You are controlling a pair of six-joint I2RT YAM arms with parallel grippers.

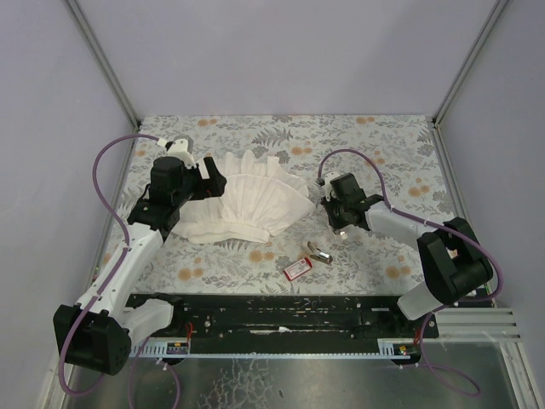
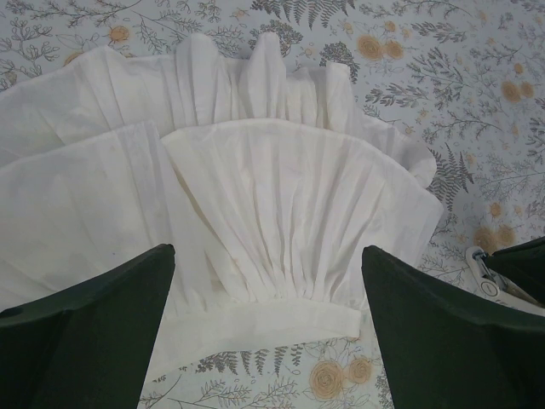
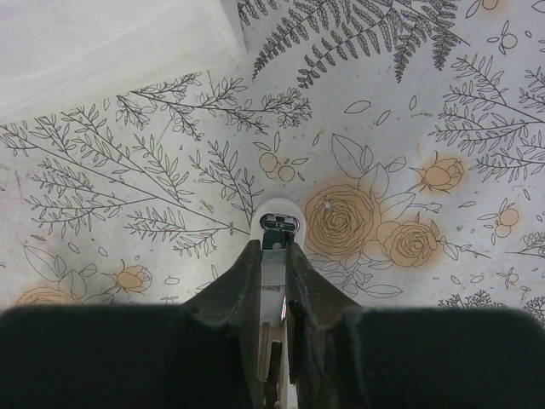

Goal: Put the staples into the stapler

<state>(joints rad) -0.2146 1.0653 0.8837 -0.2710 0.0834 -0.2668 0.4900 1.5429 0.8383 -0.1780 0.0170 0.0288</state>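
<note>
**A:** What does the overhead view give you?

**B:** The left gripper (image 1: 209,177) hangs over the white pleated cloth (image 1: 255,209), middle left of the frame, with its jaws spread. The right gripper (image 1: 332,211) sits just off the cloth's right edge, near the centre. Lower down, the red box (image 1: 297,269) with its white label lies flat on the floral table cover (image 1: 383,145). A staple remover lies just beside the box, up and to the right, its 2 arms parted in a narrow V. Both are well apart from the left gripper and nearer the right one.

**A:** And the staples themselves?

**B:** I see only the box. I cannot make out the strip.

**A:** The left wrist view?

**B:** 2 dark fingers (image 2: 94,332) fill the bottom corners, set wide apart. The cloth (image 2: 255,187) spreads under the gap and across most of the frame.

**A:** The right wrist view?

**B:** There the right gripper (image 3: 272,251) is pinched together at the bottom centre on a thin silvery piece (image 3: 278,226). The piece has a pale rounded tip and pokes out over the table cover (image 3: 409,128). A corner of the cloth (image 3: 102,43) shows in the upper left. The piece is part of the stapler.
</note>
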